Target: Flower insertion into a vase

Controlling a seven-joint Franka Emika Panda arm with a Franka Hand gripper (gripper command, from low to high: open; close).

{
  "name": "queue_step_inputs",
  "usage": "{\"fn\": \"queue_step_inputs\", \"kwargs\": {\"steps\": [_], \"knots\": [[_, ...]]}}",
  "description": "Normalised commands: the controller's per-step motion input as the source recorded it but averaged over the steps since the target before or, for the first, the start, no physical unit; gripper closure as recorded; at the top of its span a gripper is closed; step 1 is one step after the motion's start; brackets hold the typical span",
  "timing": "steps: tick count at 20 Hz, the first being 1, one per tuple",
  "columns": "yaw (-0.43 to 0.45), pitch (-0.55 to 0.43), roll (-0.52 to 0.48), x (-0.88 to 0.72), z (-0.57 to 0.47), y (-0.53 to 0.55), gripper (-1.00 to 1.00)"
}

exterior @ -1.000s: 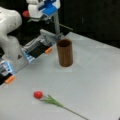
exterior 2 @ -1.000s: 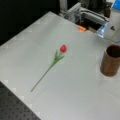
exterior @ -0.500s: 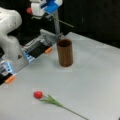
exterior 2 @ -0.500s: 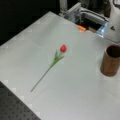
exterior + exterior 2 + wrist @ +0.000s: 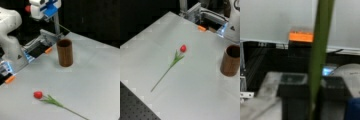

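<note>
Front views both show almost nothing changed from half a second ago: the end effector point(image 5: 57, 23) still hangs high at the back of the desk point(image 5: 95, 75), above and just behind the vase point(image 5: 65, 52), and whether it is released or clenched I cannot tell. A thin green line slants off beside it in a front view, too faint to name. The vase stands upright and unmoved, its round mouth showing dark inside, near a front view's right edge point(image 5: 230, 60). The flower point(image 5: 50, 99) lies flat on the desk where it lay before, well apart from the vase, red head toward a front view's left, stem trailing to the bottom right; in a front view point(image 5: 173, 62) the stem runs down to the left. Behind the vase sits an orange tab point(image 5: 48, 50) on a grey fixture point(image 5: 47, 40), beside the white arm base point(image 5: 11, 47). Wrist view: a green bar point(image 5: 320, 57) runs top to bottom, blocking much of the sight.
</note>
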Motion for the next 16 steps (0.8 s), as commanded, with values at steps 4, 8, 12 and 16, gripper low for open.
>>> {"fn": "queue_step_inputs", "kwargs": {"steps": [4,8,12,16], "knots": [[-0.06,0.496,-0.051,0.1,0.17,-0.11,1.0],[-0.021,0.53,-0.109,0.21,0.2,-0.04,1.0],[0.025,0.598,-0.177,0.29,0.19,-0.01,1.0],[0.068,0.598,-0.212,0.42,0.16,0.01,1.0]]}}
